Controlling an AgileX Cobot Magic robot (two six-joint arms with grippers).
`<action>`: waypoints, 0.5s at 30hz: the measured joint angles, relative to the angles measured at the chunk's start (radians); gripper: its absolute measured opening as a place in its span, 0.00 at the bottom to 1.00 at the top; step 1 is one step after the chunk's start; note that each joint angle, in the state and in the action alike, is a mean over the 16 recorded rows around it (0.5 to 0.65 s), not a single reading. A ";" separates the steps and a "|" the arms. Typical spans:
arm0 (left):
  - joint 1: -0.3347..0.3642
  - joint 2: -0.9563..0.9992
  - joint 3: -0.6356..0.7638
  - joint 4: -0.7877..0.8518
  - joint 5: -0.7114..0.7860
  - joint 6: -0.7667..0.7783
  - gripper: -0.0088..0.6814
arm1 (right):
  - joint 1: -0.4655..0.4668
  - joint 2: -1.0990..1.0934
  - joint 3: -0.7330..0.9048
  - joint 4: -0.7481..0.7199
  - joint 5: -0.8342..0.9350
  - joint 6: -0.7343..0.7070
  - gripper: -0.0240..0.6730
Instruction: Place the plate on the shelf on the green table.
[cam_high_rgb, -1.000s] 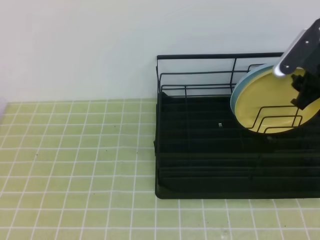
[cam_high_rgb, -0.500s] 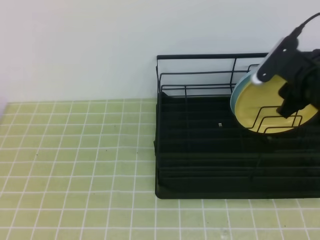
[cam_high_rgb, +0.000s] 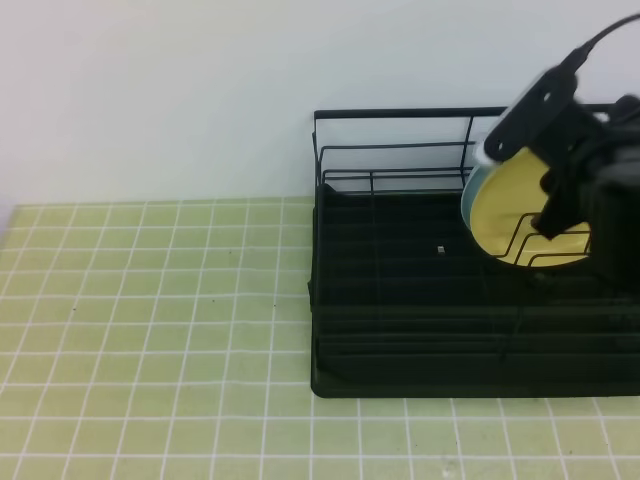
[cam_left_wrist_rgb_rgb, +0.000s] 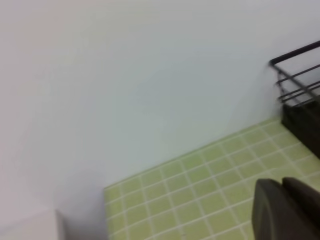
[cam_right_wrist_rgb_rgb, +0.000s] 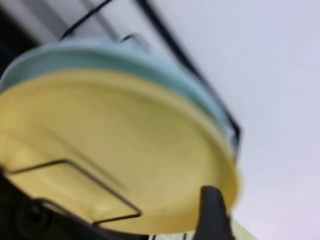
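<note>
The green table (cam_high_rgb: 150, 330) is spreading across the near and left parts of the scene, its pale tiles running up to a white wall. The shelf (cam_high_rgb: 400, 300), a black wire rack with a slatted base and a tall back rail, is sitting on the table's right half, against the wall. The plate (cam_high_rgb: 510, 215), pale yellow, is standing on edge at the far right of the shelf, leaning back against a light-blue plate (cam_high_rgb: 473, 185) and fenced in front by a bent-wire divider (cam_high_rgb: 535, 235). In the right wrist view the plate (cam_right_wrist_rgb_rgb: 115, 150) is filling the frame, with the divider wire crossing its lower face. The right gripper (cam_high_rgb: 560, 190) is hanging just in front of the plate's right portion; one dark fingertip (cam_right_wrist_rgb_rgb: 212, 212) is showing beside the rim, apparently clear of it, so the jaws are judged parted and gripping nothing. The left gripper (cam_left_wrist_rgb_rgb: 287, 210) is waiting closed and empty over the tiles, to the left of the shelf. Judged from this arrangement, the placing is essentially done; what is left is drawing the right arm away without knocking the plate.
</note>
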 joint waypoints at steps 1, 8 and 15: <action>0.000 -0.003 0.007 0.020 0.000 -0.019 0.01 | 0.013 -0.020 0.000 0.000 -0.020 0.019 0.64; 0.000 -0.069 0.064 0.164 -0.001 -0.172 0.01 | 0.121 -0.211 0.000 0.000 -0.169 0.155 0.58; 0.000 -0.229 0.111 0.226 -0.001 -0.276 0.01 | 0.325 -0.445 0.010 0.000 -0.318 0.266 0.52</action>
